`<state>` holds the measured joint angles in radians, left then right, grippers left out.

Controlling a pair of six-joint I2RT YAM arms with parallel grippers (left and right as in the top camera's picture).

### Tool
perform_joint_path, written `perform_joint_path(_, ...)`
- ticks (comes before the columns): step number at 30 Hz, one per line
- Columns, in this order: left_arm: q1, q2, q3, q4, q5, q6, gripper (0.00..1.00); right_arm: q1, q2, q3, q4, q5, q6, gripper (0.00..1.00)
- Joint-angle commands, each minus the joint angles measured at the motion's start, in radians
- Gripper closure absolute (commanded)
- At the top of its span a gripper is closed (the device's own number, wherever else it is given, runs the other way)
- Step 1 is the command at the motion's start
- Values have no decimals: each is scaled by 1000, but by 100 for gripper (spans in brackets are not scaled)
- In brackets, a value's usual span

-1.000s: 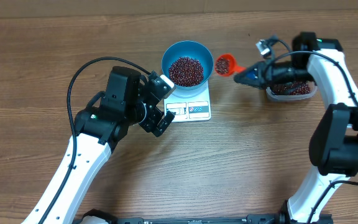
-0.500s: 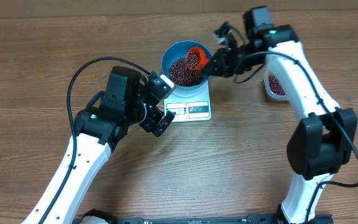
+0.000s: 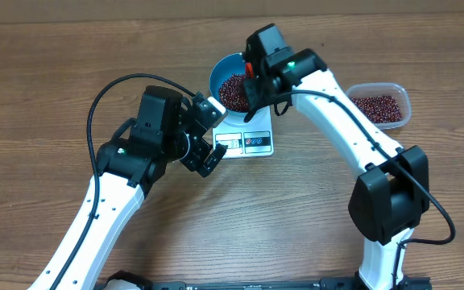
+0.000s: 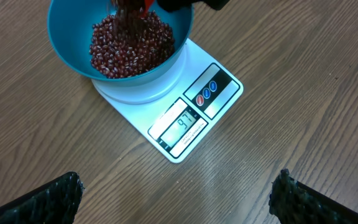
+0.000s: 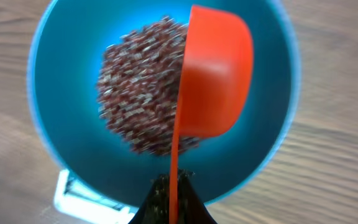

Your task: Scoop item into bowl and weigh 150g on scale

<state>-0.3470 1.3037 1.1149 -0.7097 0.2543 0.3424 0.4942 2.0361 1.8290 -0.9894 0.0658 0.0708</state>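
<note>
- The right gripper (image 5: 173, 198) clamped the handle of an orange plastic scoop (image 5: 216, 74), tipped sideways over the round blue bowl (image 5: 51, 81).
- Small red-brown beans (image 5: 138, 99) lay heaped in the bowl beneath it, on the flat white scale (image 4: 194, 115).
- The left gripper (image 4: 179, 196) gaped empty beside the scale.

The bowl (image 4: 67, 37) is round and deep, blue outside and lighter blue within, and it stands upright on the far part of the scale (image 4: 179, 107). Inside it the beans (image 4: 132, 43), small and dark red-brown, lie in a loose heap that covers the bottom and climbs partway up the wall. The scale is a flat white rectangle lying square on the wooden worktop (image 4: 291, 74), its display and label panels uncovered along the near edge.
</note>
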Motion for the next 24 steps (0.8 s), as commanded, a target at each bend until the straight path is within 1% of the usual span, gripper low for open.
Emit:
perform_joint_path(1,-7,4,-2,3,5,-10,0,23,6,32,17,196,-21,96)
perform_joint_path(5,-7,4,-2,3,5,-10,0,36,5,32,34,195,-70,96)
perform_joint_path(11,-7,4,-2,3,5,-10,0,36,-18,32,47,193,-72,96)
perform_joint_path(24,-7,4,-2,3,5,-10,1,35,-139,32,47,126,-102,96)
